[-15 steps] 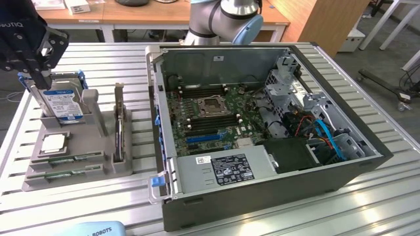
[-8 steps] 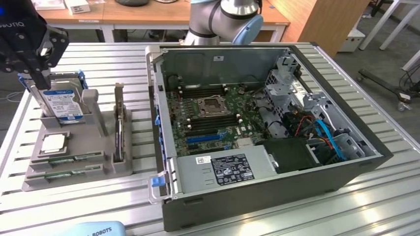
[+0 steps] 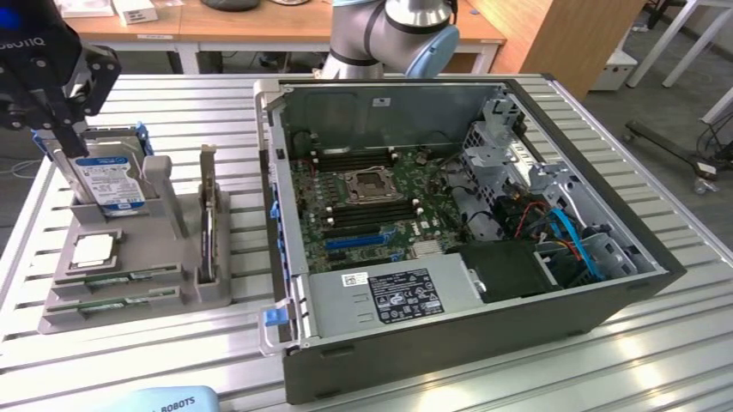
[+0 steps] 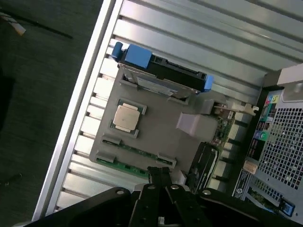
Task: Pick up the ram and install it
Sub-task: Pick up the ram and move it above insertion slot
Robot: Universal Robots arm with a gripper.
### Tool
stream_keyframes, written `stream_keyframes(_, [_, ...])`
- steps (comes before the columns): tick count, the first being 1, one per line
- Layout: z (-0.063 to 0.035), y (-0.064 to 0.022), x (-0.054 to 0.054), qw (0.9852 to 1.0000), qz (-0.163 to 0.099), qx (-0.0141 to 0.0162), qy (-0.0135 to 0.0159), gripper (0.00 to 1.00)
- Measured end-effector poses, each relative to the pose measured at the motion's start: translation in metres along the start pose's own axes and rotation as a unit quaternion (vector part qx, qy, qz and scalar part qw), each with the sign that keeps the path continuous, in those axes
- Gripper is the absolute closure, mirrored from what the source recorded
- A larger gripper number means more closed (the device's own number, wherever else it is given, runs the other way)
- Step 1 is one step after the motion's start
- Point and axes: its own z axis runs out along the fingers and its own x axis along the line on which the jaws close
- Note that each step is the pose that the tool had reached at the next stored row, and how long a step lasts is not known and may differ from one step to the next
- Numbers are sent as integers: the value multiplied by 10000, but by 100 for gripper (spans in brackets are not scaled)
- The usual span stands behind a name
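Ram (image 3: 115, 302) (image 4: 122, 165) lies flat in the nearest slot of the gray holder (image 3: 160, 296) (image 4: 161, 127), at the exterior view's left. A second stick (image 3: 124, 278) (image 4: 138, 151) lies just beside it, one slot farther. Beyond those is the silver CPU (image 3: 92, 249) (image 4: 127, 117), then the upright hard drive (image 3: 109, 180) (image 4: 170, 75) at the holder's far end. Gripper (image 3: 67, 129) (image 4: 160, 172) hangs above the holder with jaws together, holding nothing and not touching the ram. Open computer case (image 3: 458, 326) is on the exterior view's right, on the slatted metal table (image 3: 172, 112).
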Motion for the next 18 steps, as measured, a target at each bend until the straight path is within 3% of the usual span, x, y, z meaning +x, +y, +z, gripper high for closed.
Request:
stream_keyframes(5, [6,0,0,9990,-457,-1,20,90])
stream_keyframes(9, [10,0,0,9967,-815,1,42,90])
stream_keyframes(13, [15,-1,0,9931,-1172,6,62,90])
stream_keyframes(18, [20,-1,1,9869,-1611,6,83,90])
